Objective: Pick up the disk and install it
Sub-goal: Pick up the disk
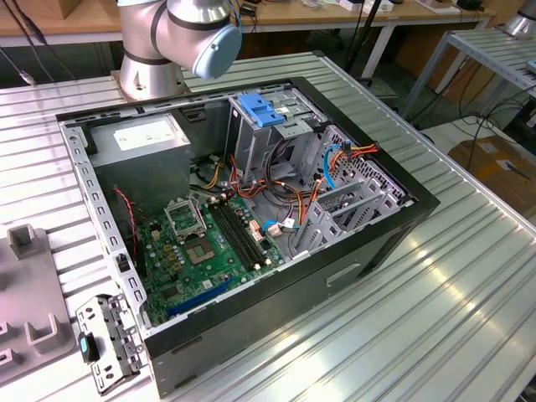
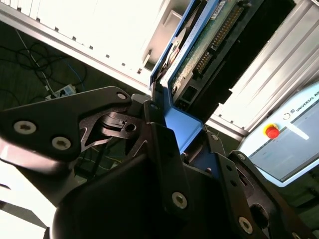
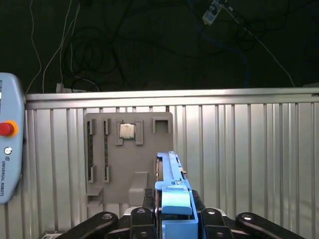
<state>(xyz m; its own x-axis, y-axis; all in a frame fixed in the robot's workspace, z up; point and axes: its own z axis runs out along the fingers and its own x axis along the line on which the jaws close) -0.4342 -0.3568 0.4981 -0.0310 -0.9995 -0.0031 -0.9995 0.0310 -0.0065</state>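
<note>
My gripper [image 2: 178, 125] is shut on the disk [image 2: 209, 40], its black fingers [image 2: 160, 144] clamping the blue side rail. In the second wrist view the disk's green circuit-board face and its connectors show. In the first wrist view the disk [image 3: 171, 174] stands edge-on, rising out of the gripper [image 3: 173, 205], lifted above the ribbed metal table [image 3: 239, 164]. In the exterior view the open computer case [image 1: 402, 219] lies on its side on the table, with the arm's base and elbow [image 1: 180, 33] behind it.
Inside the case are a drive cage with a blue handle [image 1: 260, 109], a grey power-supply box [image 1: 142, 138], a green motherboard [image 1: 209, 247] and loose cables. A grey parts fixture [image 3: 124, 154] holding a chip [image 3: 126, 130] lies on the table. A pendant with a red button [image 3: 6, 128] sits beside it.
</note>
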